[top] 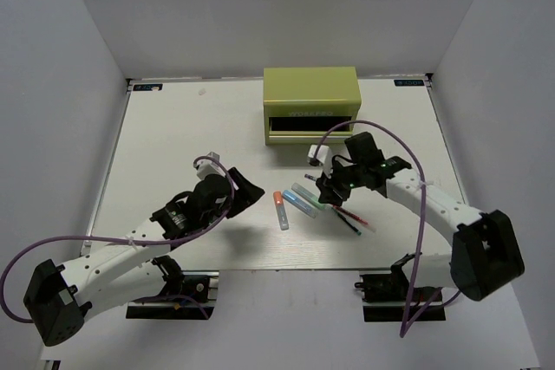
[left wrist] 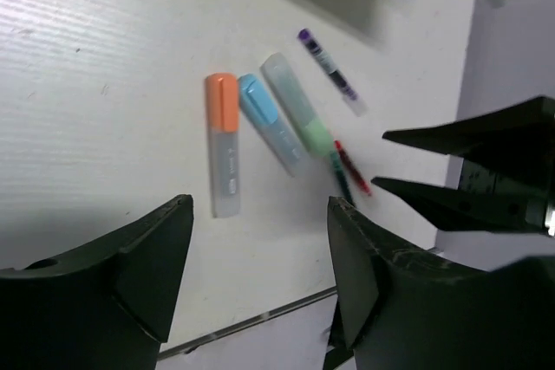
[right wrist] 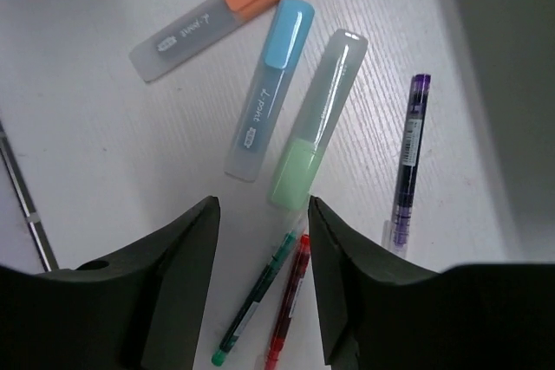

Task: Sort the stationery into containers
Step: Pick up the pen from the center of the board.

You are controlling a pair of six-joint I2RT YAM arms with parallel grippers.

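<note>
**Table** point(top: 173, 145): white top with grey walls on the left, far and right sides. You have a wide stretch of tabletop to the left of the stationery, and a strip between it and the chest.

**Tool chest** point(top: 310, 97): olive-green, far centre, close to the far edge. Its front faces you and has a dark band across it.

**Markers**: all three have pale frosted bodies and lie side by side, right of centre.
- orange marker point(right wrist: 212, 16)
- blue marker point(right wrist: 269, 88)
- green marker point(right wrist: 316, 123)

**Pens**:
- clear pen point(right wrist: 408, 162): purple cap, on the chest side of the markers.
- red pen point(right wrist: 290, 305) and dark green pen point(right wrist: 256, 301): these lie together, nearer the table's near edge.

**Right gripper** point(right wrist: 263, 210): you see it above the green marker's end, jaws spread and holding nothing.

**Left gripper** point(left wrist: 257, 210): left of the markers and well apart from them, jaws wide and holding nothing.
</note>
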